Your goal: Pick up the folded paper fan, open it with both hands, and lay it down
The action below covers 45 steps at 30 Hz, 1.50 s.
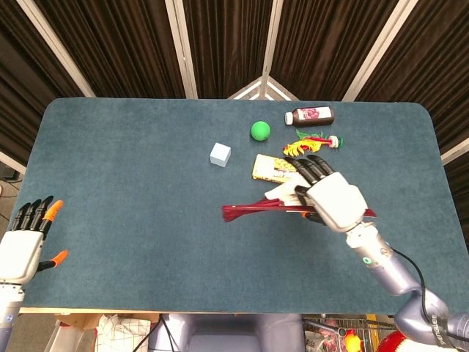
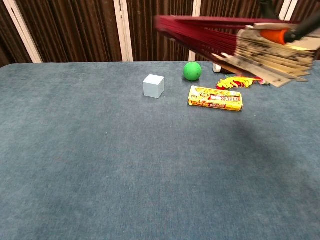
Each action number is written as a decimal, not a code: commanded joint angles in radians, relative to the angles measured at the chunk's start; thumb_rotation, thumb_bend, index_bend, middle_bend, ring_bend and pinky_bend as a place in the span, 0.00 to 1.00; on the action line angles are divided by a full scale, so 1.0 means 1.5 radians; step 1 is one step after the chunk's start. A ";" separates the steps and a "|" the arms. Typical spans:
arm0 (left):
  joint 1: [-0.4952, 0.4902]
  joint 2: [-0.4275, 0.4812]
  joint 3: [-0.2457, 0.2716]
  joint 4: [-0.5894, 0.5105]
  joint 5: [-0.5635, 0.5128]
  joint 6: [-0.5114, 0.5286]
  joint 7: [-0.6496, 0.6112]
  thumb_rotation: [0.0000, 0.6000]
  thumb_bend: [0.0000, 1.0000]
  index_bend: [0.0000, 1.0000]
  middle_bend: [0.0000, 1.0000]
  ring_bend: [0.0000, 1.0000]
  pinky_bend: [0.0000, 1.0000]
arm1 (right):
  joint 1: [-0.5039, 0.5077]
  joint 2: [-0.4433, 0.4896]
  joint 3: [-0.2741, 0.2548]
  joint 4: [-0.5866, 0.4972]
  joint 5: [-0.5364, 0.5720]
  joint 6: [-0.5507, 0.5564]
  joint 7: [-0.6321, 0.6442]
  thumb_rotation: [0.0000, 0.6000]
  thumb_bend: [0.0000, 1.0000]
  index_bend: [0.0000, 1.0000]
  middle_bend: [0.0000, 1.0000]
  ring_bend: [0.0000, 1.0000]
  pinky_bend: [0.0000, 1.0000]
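The folded paper fan [image 1: 253,211] has dark red ribs and a pale leaf, and it is lifted off the table, pointing left. My right hand [image 1: 331,196] grips it around its middle. In the chest view the fan [image 2: 210,36] fills the upper right, slightly spread, with an orange fingertip [image 2: 274,36] of the right hand pressed on it. My left hand [image 1: 26,238] hovers at the table's near left edge, fingers apart and holding nothing. It does not show in the chest view.
On the blue table [image 1: 132,169] lie a pale blue cube [image 1: 220,154], a green ball [image 1: 260,130], a yellow packet [image 1: 272,167], a dark bottle [image 1: 311,115] and a yellow and red toy [image 1: 311,141].
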 commanded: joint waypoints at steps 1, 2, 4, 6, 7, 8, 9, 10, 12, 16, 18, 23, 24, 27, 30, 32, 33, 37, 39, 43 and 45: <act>-0.011 -0.005 -0.002 0.002 0.000 -0.013 -0.017 1.00 0.21 0.09 0.00 0.00 0.00 | 0.027 0.009 0.017 -0.034 -0.003 -0.022 -0.036 1.00 0.45 0.93 0.16 0.20 0.19; -0.013 -0.006 -0.003 0.003 0.000 -0.016 -0.021 1.00 0.21 0.09 0.00 0.00 0.00 | 0.032 0.010 0.020 -0.040 -0.003 -0.025 -0.041 1.00 0.45 0.93 0.16 0.20 0.19; -0.020 -0.007 -0.004 0.007 0.003 -0.024 -0.036 1.00 0.21 0.09 0.00 0.00 0.00 | 0.044 0.012 0.028 -0.060 0.000 -0.037 -0.055 1.00 0.45 0.93 0.16 0.20 0.19; -0.028 -0.011 -0.009 0.010 0.008 -0.028 -0.062 1.00 0.21 0.09 0.00 0.00 0.00 | 0.057 0.013 0.036 -0.083 0.009 -0.052 -0.062 1.00 0.45 0.93 0.16 0.20 0.19; -0.034 -0.013 -0.011 0.014 0.011 -0.033 -0.084 1.00 0.21 0.09 0.00 0.00 0.00 | 0.065 0.014 0.041 -0.097 0.017 -0.064 -0.068 1.00 0.45 0.93 0.16 0.20 0.19; -0.038 -0.014 -0.013 0.019 0.012 -0.038 -0.102 1.00 0.21 0.09 0.00 0.00 0.00 | 0.071 0.015 0.044 -0.108 0.025 -0.073 -0.075 1.00 0.45 0.93 0.16 0.20 0.19; -0.042 -0.015 -0.013 0.025 0.014 -0.042 -0.115 1.00 0.21 0.09 0.00 0.00 0.00 | 0.077 0.016 0.048 -0.118 0.033 -0.082 -0.082 1.00 0.45 0.93 0.16 0.20 0.19; -0.045 -0.014 -0.013 0.027 0.014 -0.046 -0.121 1.00 0.21 0.09 0.00 0.00 0.00 | 0.080 0.017 0.049 -0.124 0.038 -0.086 -0.085 1.00 0.45 0.93 0.16 0.20 0.19; -0.055 -0.012 -0.014 0.036 0.013 -0.062 -0.136 1.00 0.21 0.09 0.00 0.00 0.00 | 0.095 0.015 0.057 -0.143 0.056 -0.106 -0.095 1.00 0.45 0.93 0.16 0.20 0.19; -0.071 -0.010 -0.016 0.038 0.016 -0.082 -0.159 1.00 0.21 0.09 0.00 0.00 0.00 | 0.122 -0.003 0.067 -0.163 0.095 -0.136 -0.114 1.00 0.45 0.93 0.16 0.20 0.19; -0.078 -0.010 -0.018 0.037 0.019 -0.087 -0.171 1.00 0.21 0.09 0.00 0.00 0.00 | 0.134 -0.018 0.071 -0.167 0.115 -0.145 -0.122 1.00 0.45 0.93 0.16 0.20 0.19; -0.095 -0.023 -0.022 0.042 0.033 -0.090 -0.206 1.00 0.21 0.09 0.00 0.00 0.00 | 0.159 -0.071 0.079 -0.164 0.167 -0.146 -0.144 1.00 0.45 0.93 0.16 0.20 0.19; -0.098 -0.026 -0.022 0.044 0.035 -0.091 -0.218 1.00 0.21 0.10 0.00 0.00 0.00 | 0.162 -0.083 0.081 -0.163 0.179 -0.142 -0.150 1.00 0.45 0.93 0.16 0.20 0.19; -0.109 -0.040 -0.022 0.051 0.042 -0.097 -0.257 1.00 0.21 0.10 0.00 0.00 0.00 | 0.174 -0.120 0.084 -0.163 0.212 -0.132 -0.168 1.00 0.45 0.94 0.16 0.20 0.19; -0.119 -0.055 -0.021 0.060 0.052 -0.101 -0.293 1.00 0.20 0.10 0.00 0.00 0.00 | 0.186 -0.149 0.084 -0.165 0.230 -0.126 -0.185 1.00 0.46 0.94 0.16 0.21 0.19; -0.126 -0.063 -0.018 0.065 0.058 -0.106 -0.314 1.00 0.20 0.11 0.00 0.00 0.00 | 0.194 -0.166 0.082 -0.166 0.234 -0.123 -0.196 1.00 0.46 0.94 0.16 0.21 0.19; -0.130 -0.067 -0.017 0.067 0.061 -0.108 -0.322 1.00 0.20 0.12 0.00 0.00 0.00 | 0.197 -0.173 0.081 -0.166 0.236 -0.120 -0.201 1.00 0.46 0.94 0.16 0.21 0.19; -0.142 -0.088 -0.016 0.078 0.073 -0.107 -0.351 1.00 0.20 0.15 0.01 0.00 0.00 | 0.208 -0.203 0.082 -0.166 0.247 -0.106 -0.214 1.00 0.46 0.94 0.16 0.21 0.19; -0.146 -0.102 -0.018 0.085 0.077 -0.101 -0.368 1.00 0.21 0.17 0.02 0.00 0.00 | 0.211 -0.217 0.083 -0.168 0.253 -0.099 -0.213 1.00 0.46 0.94 0.16 0.21 0.19; -0.155 -0.127 -0.015 0.106 0.085 -0.098 -0.393 1.00 0.24 0.18 0.03 0.00 0.00 | 0.215 -0.236 0.080 -0.169 0.254 -0.086 -0.219 1.00 0.46 0.94 0.16 0.21 0.19; -0.159 -0.139 -0.013 0.116 0.088 -0.098 -0.409 1.00 0.24 0.19 0.04 0.00 0.00 | 0.217 -0.246 0.079 -0.171 0.255 -0.080 -0.218 1.00 0.46 0.94 0.16 0.21 0.19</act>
